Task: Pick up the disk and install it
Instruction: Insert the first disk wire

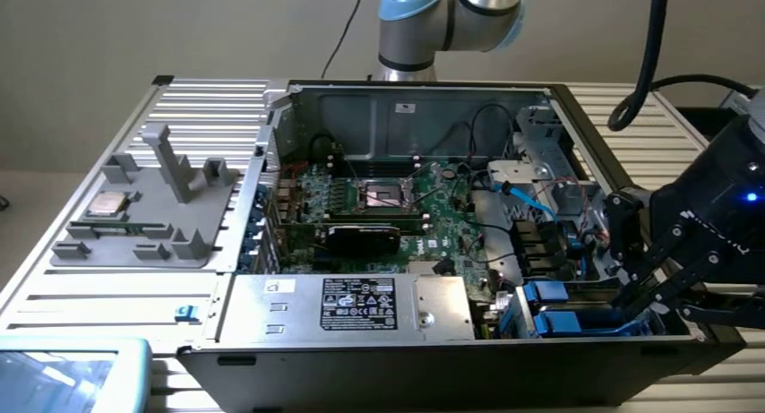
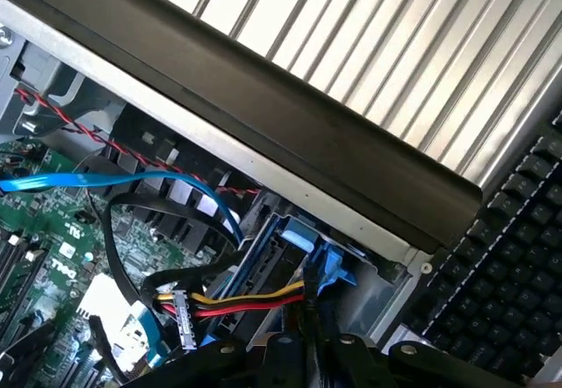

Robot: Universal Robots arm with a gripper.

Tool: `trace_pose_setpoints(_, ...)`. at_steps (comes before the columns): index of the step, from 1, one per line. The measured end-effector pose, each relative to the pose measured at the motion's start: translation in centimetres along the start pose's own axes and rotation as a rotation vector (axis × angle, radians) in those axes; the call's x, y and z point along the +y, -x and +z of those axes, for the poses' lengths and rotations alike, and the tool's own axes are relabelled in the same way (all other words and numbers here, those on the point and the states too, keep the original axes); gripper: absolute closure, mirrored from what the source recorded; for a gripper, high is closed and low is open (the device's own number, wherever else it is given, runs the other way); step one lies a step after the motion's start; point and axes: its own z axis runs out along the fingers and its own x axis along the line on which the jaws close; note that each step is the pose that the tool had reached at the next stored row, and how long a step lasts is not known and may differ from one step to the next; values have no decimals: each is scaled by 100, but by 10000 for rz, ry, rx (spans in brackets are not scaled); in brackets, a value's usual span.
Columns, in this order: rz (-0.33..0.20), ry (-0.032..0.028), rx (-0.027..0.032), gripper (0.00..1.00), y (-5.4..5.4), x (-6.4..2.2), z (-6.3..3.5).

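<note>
nearest you, the disk (image 1: 562, 322) sits in the drive bay at the front corner of the open computer case (image 1: 418, 368), on the exterior view's right. your gripper (image 1: 643, 298) hangs just over its blue rails, fingers drawn narrow together. beyond lies the motherboard (image 1: 395, 216).

A plain, matte beige-grey wall (image 1: 156, 28) stands behind the workspace, evenly lit by soft, diffuse light. In front of it a work table (image 1: 107, 305) spreads its ribbed, silver aluminium top, whose long parallel slats shine pale where the light strikes them.
</note>
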Motion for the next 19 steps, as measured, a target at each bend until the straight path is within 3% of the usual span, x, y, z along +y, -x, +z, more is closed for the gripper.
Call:
trace_pose_setpoints(2,8,-34,-59,84,-12,6,0)
trace_pose_setpoints(4,8,-35,-60,84,-14,7,0)
trace_pose_setpoints(9,112,-81,-135,84,-24,6,1)
trace_pose_setpoints(13,263,-196,-329,84,-28,1,1)
trace_pose_setpoints(17,394,-355,-601,84,-30,-3,1)
trace_pose_setpoints(19,417,-367,-620,84,-29,-3,3)
